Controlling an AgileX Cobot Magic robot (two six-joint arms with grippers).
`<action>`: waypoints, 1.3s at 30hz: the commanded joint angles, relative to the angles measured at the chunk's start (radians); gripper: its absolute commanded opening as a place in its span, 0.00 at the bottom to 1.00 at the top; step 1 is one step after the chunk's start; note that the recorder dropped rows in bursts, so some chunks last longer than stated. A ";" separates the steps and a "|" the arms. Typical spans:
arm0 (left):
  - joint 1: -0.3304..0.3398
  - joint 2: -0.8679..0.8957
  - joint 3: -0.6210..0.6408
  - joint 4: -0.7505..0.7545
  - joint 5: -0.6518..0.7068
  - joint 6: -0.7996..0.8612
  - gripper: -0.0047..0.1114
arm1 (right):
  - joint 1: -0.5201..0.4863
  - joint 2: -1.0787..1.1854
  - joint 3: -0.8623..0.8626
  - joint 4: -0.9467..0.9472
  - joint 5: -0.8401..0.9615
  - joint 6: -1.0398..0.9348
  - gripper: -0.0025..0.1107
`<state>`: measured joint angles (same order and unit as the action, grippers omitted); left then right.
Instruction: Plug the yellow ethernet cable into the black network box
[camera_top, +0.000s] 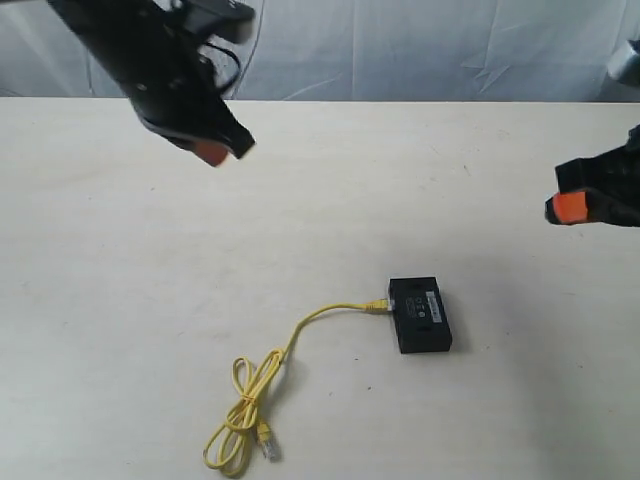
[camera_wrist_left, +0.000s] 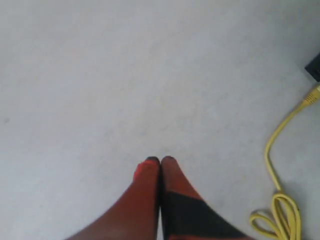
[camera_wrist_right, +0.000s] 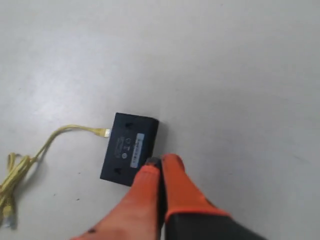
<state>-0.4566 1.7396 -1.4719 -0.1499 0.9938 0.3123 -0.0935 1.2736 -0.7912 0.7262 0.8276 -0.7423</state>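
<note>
**Cable end at the box, both grippers shut and clear**

The box (camera_top: 421, 315) lies flat on the table (camera_top: 120, 280), a little right of centre and in the near half. Its white label (camera_wrist_right: 136, 149) faces up.

The cable (camera_top: 310, 322) runs from the left side of the box, bends leftward and nearer, and ends in loose loops close to the near edge, left of the box. One plug (camera_top: 378, 305) meets the box's left side. The right wrist view shows its tip against the box edge, but the pictures do not show whether it is fully seated. The free plug (camera_top: 266, 445) lies on the table beside the loops, pointing toward the near edge.

The left gripper (camera_top: 215, 152) hangs above the far left of the table, well apart from both cable and box. In its wrist view the fingers (camera_wrist_left: 147, 172) are pressed together with nothing between them; bare table lies under the tips. The cable's loops and a corner of the box show only at the margin of that view.

The right gripper (camera_top: 562, 207) hovers at the right edge of the scene, farther back than the box and apart from it. Its jaws are also closed tight and hold nothing. In the right wrist view its orange tips overlap the box's edge, but the exterior view shows it raised off the table.

A white cloth (camera_top: 400, 50) hangs behind the far edge.
</note>
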 joint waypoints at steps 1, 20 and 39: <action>0.099 -0.211 0.096 0.055 -0.015 -0.071 0.04 | -0.004 -0.251 0.102 -0.090 -0.126 0.018 0.02; 0.417 -0.924 0.410 0.236 -0.135 -0.226 0.04 | 0.026 -0.914 0.333 -0.110 -0.233 0.020 0.02; 0.417 -0.925 0.410 0.237 -0.135 -0.224 0.04 | 0.095 -1.175 0.337 -0.132 -0.234 0.009 0.02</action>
<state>-0.0413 0.8221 -1.0630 0.0824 0.8627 0.0925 -0.0018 0.1023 -0.4616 0.5843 0.6009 -0.7257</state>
